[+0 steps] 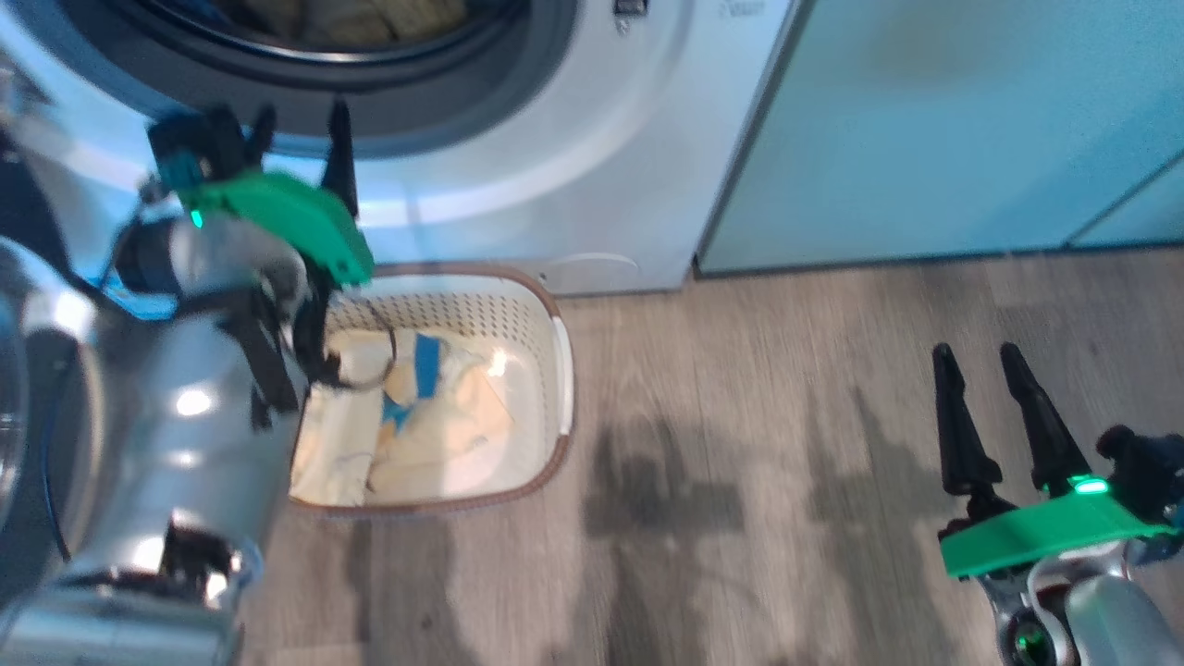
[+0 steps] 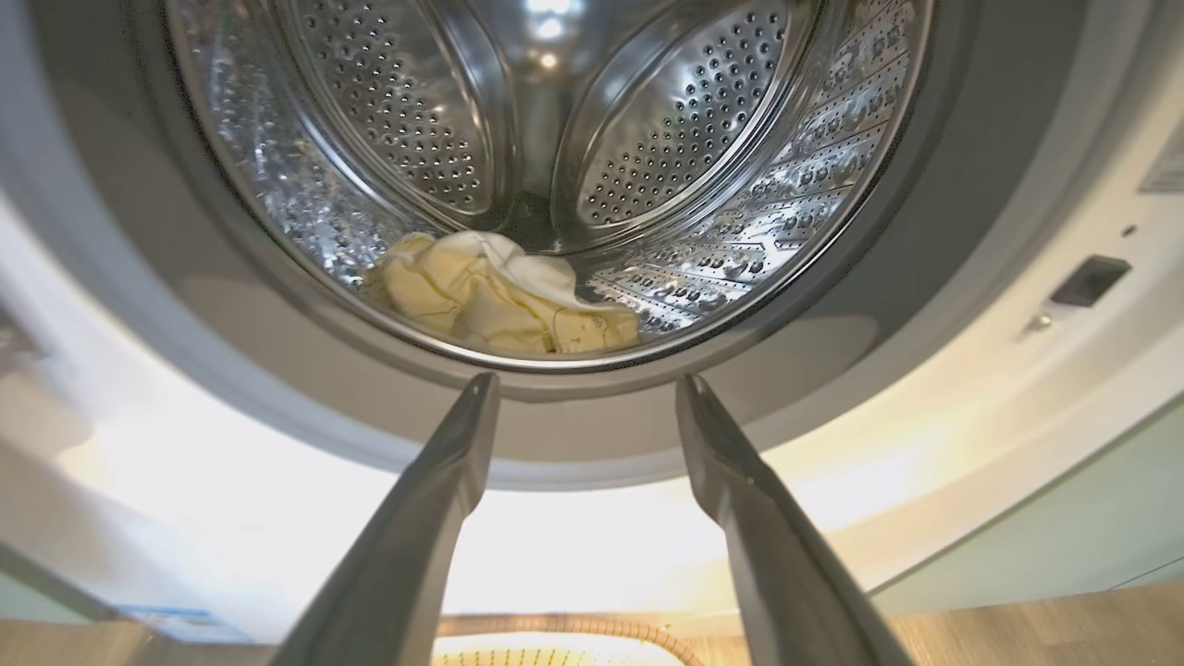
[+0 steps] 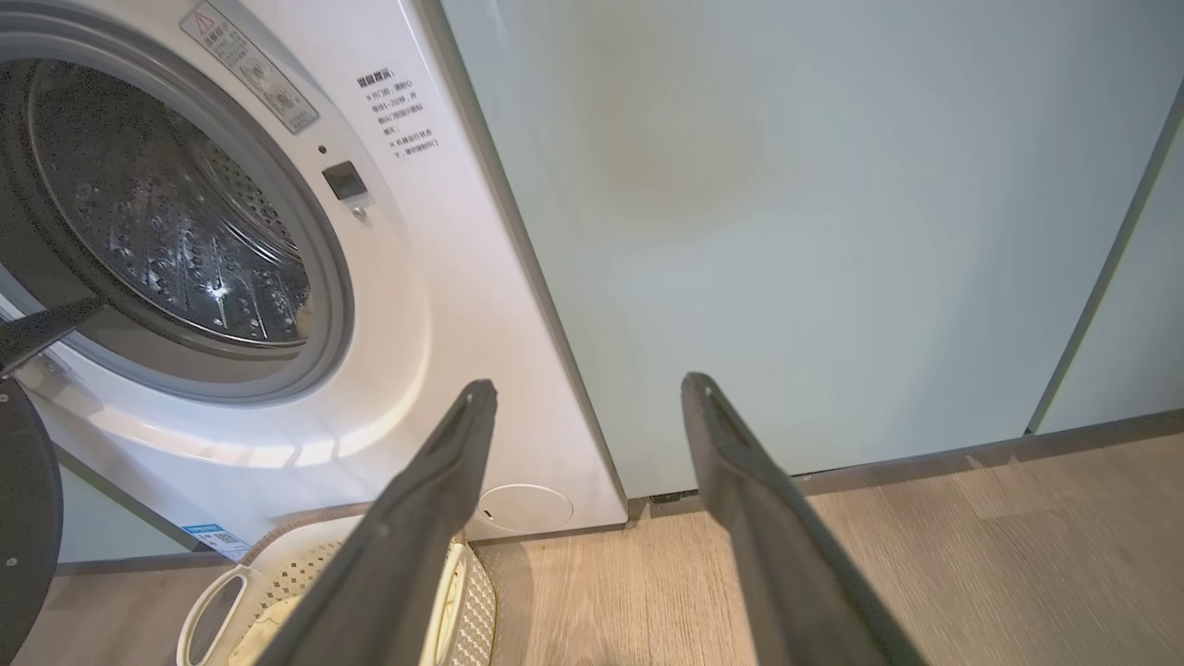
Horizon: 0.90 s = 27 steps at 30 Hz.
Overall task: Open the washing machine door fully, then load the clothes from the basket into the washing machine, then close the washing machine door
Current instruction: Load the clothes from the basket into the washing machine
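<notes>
Pale yellow clothes (image 1: 444, 421) with blue patches, in a cream perforated basket (image 1: 462, 310) rimmed brown.

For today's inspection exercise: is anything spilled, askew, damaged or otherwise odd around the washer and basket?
Nothing stands out. The basket sits upright before the washer, clothes lie inside it and in the drum, none on the visible floor.

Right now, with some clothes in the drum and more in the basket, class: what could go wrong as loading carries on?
1. The clothes in the drum lie right behind the grey seal; a fold may slip forward and get pinched at closing.
2. The left arm covers part of the basket, so the open left gripper might miss a piece there.
</notes>
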Motion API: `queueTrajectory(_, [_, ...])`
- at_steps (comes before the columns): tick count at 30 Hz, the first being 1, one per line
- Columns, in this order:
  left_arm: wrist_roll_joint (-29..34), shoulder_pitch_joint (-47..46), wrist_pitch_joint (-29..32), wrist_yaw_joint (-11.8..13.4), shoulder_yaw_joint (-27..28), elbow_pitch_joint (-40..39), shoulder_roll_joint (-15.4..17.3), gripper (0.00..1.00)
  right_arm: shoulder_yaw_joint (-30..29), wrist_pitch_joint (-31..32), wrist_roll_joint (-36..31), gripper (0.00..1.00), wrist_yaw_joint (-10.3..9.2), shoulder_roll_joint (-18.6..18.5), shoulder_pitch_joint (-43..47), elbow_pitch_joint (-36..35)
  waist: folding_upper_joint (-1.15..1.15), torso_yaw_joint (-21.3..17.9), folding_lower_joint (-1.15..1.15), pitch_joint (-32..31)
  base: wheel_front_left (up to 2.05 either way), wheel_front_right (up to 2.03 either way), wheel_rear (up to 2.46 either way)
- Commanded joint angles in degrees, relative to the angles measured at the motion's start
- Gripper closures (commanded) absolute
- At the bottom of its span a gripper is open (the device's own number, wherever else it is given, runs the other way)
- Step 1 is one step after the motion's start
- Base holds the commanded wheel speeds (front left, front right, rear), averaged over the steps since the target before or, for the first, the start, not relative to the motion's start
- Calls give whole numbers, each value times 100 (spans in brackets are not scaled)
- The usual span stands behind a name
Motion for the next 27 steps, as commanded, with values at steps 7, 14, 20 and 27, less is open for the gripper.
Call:
queueTrajectory(7, [-31, 970, -34, -79, 190, -907, 96, 0, -54, -55, -52, 0, 26, -181, 258, -122, 0, 334, 1, -649, 0, 0, 0])
queueTrajectory(14, [-44, 1937, -34, -94, 304, -1606, 11, 0, -136, -55, -67, 0, 26, -247, 482, -131, 0, 476, 1, -1005, 0, 0, 0])
queueTrajectory(20, [-81, 2709, -34, -97, 550, -2175, -44, 0, -217, -55, -66, 0, 26, -286, 663, -125, 0, 587, 1, -1295, 0, 0, 0])
queueTrajectory(27, [-74, 3526, -35, -99, 670, -2744, -124, 0, -231, -55, -59, 0, 26, -300, 856, -132, 0, 707, 1, -1590, 0, 0, 0])
